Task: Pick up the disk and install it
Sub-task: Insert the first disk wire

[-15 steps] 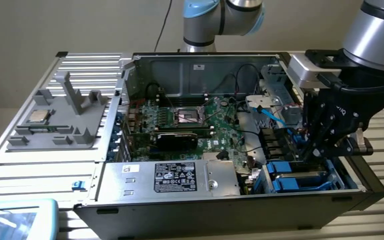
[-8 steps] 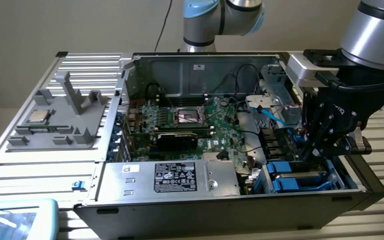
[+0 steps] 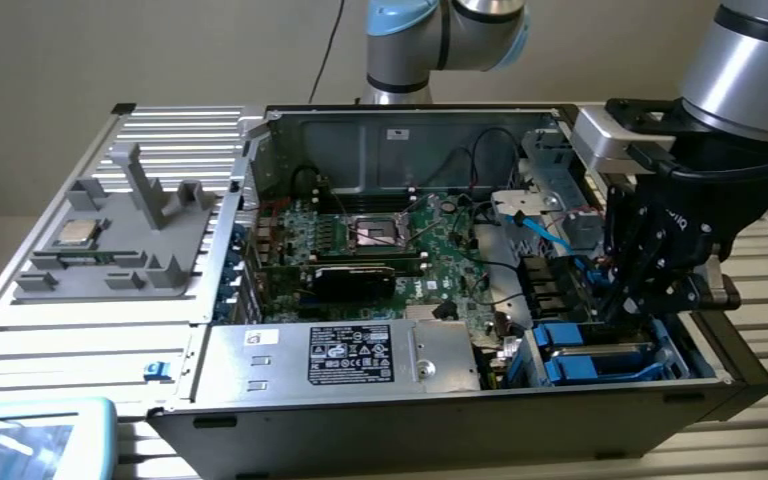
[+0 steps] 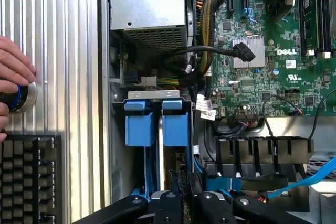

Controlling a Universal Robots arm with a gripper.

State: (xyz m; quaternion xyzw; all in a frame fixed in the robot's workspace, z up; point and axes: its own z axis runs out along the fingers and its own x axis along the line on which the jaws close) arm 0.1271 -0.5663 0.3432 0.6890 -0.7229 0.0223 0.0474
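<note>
Open computer case on slatted table

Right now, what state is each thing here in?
computer case: open, side panel off.
disk: in the drive bay, beside another blue carrier.
pincer: closed on the disk.
processor chip: lying on the grey fixture, outside the case.
hand: resting on a round knob.

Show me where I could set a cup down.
Bare slatted table lies in front of the grey fixture, at the exterior view's left of the computer case. The case is crowded, especially around the blue carriers by the gripper.
</note>
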